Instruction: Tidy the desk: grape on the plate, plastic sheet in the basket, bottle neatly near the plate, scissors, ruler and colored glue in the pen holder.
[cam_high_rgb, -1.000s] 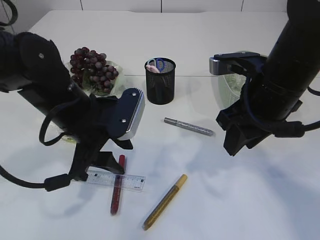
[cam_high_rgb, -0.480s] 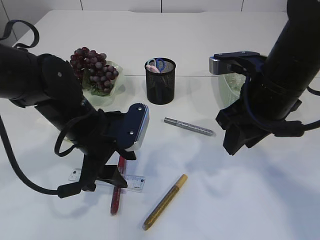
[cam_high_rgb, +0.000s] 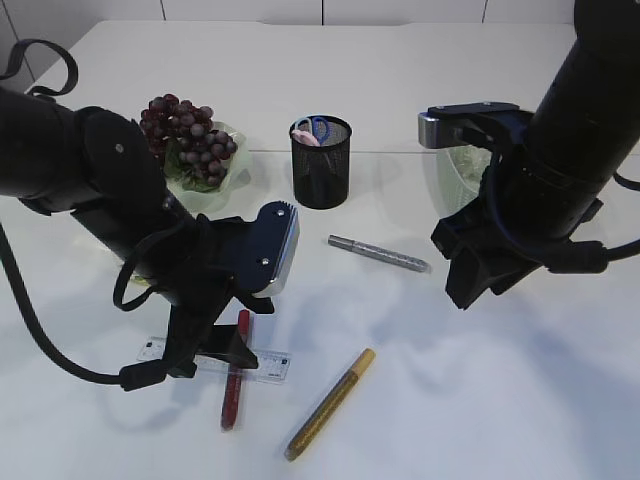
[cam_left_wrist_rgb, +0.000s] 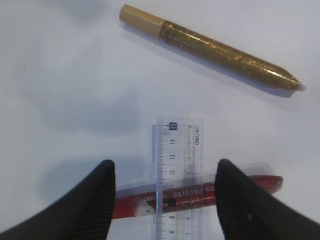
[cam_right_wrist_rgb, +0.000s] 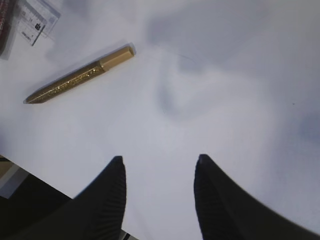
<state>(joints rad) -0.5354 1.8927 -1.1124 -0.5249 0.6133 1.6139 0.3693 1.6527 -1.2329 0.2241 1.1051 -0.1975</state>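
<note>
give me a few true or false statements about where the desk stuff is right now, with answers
1. The ruler lies across the red glitter glue. True.
2. The left gripper is clamped on the ruler. False: its jaws stand open either side of it.
3. The gold glitter glue stands in the pen holder. False: it lies on the table.
4. The grapes sit on the plate. True.
5. The right gripper holds nothing. True.

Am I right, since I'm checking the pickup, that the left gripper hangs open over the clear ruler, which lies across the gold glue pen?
Not quite: the ruler lies across the red glue pen, as the left wrist view shows. The left gripper is open over it; the gold glue pen lies apart.
</note>
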